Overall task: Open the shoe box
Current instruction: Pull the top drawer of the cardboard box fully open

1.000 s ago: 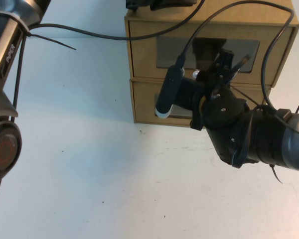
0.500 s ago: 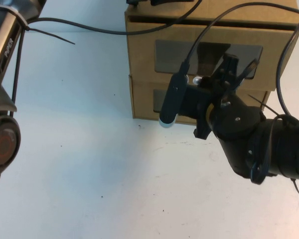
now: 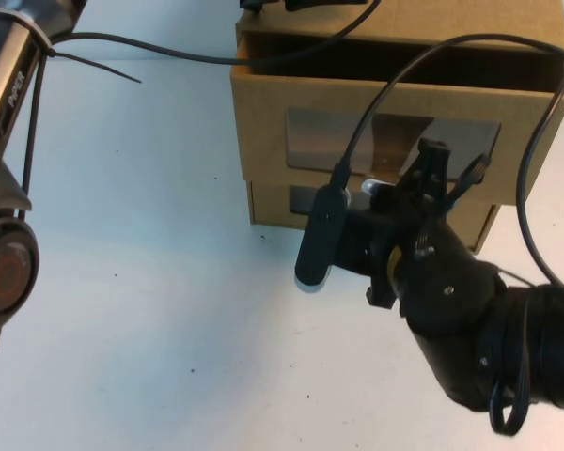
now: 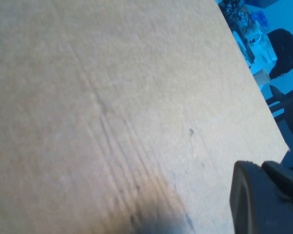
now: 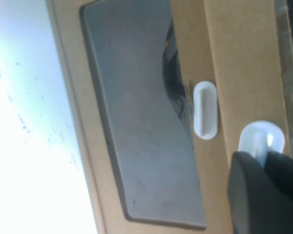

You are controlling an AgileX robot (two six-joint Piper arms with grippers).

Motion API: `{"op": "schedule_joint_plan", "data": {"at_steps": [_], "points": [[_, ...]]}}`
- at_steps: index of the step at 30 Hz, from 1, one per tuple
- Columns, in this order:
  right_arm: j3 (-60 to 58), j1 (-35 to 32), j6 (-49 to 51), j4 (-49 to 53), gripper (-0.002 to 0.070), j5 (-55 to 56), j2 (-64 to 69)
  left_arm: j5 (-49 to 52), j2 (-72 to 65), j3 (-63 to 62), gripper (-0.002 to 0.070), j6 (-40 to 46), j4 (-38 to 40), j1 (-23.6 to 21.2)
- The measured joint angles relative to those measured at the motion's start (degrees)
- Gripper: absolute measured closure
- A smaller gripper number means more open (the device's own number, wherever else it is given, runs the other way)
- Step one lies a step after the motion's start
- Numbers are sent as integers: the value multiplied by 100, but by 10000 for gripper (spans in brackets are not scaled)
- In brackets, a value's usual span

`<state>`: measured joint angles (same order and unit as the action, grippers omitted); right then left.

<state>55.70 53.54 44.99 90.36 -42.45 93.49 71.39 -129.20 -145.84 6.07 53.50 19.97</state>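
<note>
Steadiness matters most in this pull, I think. My right hand (image 3: 399, 193) is closed tight on the small white knob (image 5: 260, 138) of the drawer (image 3: 263, 141) of the upper shoe box (image 3: 451, 19), which stands on a lower box (image 3: 268, 202) at the far side of the table (image 3: 150, 282). I should draw straight toward myself and keep level, because the knob is small and could slip out, and I should stop before the drawer comes out fully. My left hand (image 4: 262, 195) is over the cardboard top of the upper shoe box; if it is open or closed I cannot tell, but pressing down there would keep the stack from sliding. Compared with one second ago, the drawer has come out clearly: its front was flush, now a dark gap (image 3: 357, 58) shows behind it and it overhangs the lower box, and my right arm (image 3: 489, 329) has moved back with it.
</note>
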Motion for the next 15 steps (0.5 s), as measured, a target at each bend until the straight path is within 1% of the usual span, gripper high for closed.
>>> {"op": "schedule_joint_plan", "data": {"at_steps": [6,12,15], "points": [[-42,387,0,-378,665,-344,-97,4,0,0,679,-13,0,0],[-203,821,0,-920,665,-463,-314,-17,0,0,679,-13,-32,0],[-319,964,0,-999,665,-592,-391,-17,0,0,679,-13,-32,0]]}}
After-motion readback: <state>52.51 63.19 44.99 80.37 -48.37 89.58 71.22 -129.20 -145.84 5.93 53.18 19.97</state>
